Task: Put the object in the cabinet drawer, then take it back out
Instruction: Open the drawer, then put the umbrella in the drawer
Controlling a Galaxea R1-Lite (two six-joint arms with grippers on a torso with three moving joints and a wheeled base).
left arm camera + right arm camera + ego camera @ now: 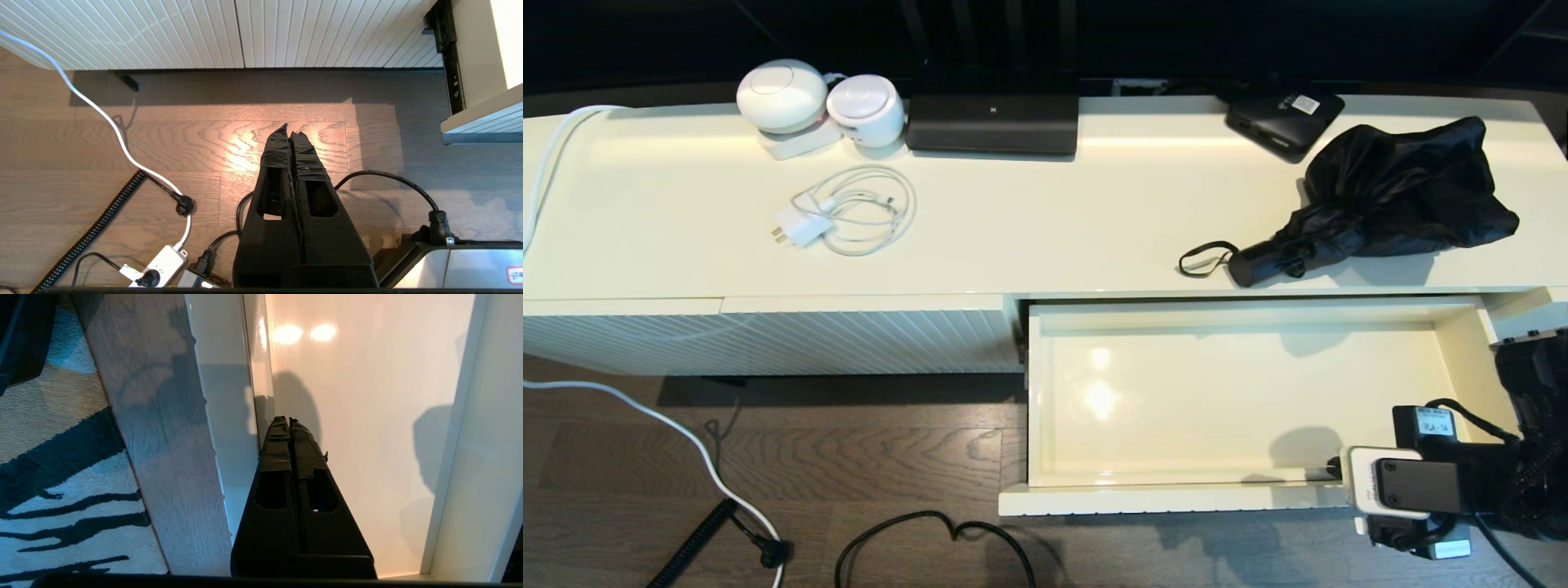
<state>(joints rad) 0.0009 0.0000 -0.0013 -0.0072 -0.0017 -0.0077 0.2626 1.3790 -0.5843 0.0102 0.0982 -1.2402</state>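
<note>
The left gripper [289, 132] hangs over the wood floor, fingers pressed together, holding nothing; the cabinet drawer [1458, 367] stands pulled out; the black umbrella [1372, 204], fabric bunched loose, lies on the cabinet top behind it; the right gripper [288, 424], marked "VLA-14", hovers closed and empty at the drawer's front wall.

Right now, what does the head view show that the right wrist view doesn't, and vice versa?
Head view only: the black folding umbrella lying on the cream cabinet top, a coiled white charger cable, and the whole open cream drawer.
Right wrist view only: a black-patterned rug.
Both: the drawer's glossy interior, with nothing in it.
</note>
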